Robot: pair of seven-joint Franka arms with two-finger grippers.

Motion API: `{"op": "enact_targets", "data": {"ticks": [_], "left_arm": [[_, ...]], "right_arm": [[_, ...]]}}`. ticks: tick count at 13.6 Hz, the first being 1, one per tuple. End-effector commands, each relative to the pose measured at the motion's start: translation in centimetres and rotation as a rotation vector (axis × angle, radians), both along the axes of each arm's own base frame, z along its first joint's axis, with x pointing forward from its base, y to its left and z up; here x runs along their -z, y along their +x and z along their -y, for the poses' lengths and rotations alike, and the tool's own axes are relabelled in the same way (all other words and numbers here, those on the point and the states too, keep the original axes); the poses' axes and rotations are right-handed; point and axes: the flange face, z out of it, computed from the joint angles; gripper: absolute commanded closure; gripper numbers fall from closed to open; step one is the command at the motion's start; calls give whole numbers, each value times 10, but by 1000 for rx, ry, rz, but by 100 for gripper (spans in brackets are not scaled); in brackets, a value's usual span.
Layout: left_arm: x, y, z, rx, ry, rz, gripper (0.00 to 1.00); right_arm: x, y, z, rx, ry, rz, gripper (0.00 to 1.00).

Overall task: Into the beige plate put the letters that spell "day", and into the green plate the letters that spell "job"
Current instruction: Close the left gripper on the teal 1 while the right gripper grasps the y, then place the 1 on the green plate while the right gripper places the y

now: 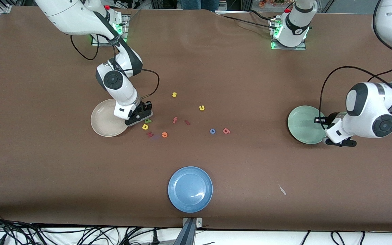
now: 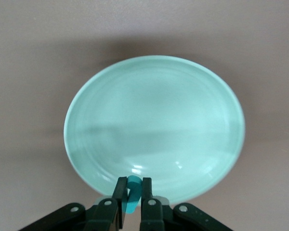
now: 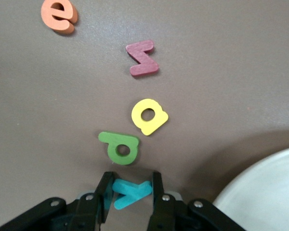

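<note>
The teal y [image 3: 131,191] is pinched crosswise by the right gripper [image 3: 130,192] beside the beige plate [image 3: 265,192]; the teal j [image 2: 131,195] is clamped in the left gripper [image 2: 132,196] over the green plate [image 2: 154,125].

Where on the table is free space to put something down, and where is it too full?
Free: the brown table between the blue plate and the beige plate, and between the salmon b and the green plate. Crowded: the letter cluster beside the beige plate, where the right gripper works.
</note>
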Motion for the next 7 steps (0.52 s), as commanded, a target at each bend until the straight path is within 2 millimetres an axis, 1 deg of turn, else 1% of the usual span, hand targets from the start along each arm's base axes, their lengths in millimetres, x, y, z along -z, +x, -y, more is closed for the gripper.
{"op": "enact_targets", "data": {"ticks": [1, 2, 3, 4, 5, 6, 7], "left_arm": [[30, 0, 1, 70, 45, -24, 98], [30, -1, -3, 67, 48, -24, 85], [29, 0, -7, 59, 47, -21, 57], [26, 1, -5, 52, 40, -15, 1], [13, 5, 0, 53, 44, 4, 0], [-4, 10, 12, 31, 51, 29, 0], [-17, 14, 34, -3, 48, 54, 0]], "right_arm": [[-16, 7, 24, -14, -31, 1, 81], [-28, 14, 29, -19, -49, -6, 81], [-38, 22, 38, -29, -66, -16, 81], [-47, 29, 45, -33, -84, -28, 81], [-58, 37, 49, -43, -96, -35, 81], [-69, 44, 50, -57, -110, -47, 81], [-78, 53, 53, -71, -119, -55, 81]]}}
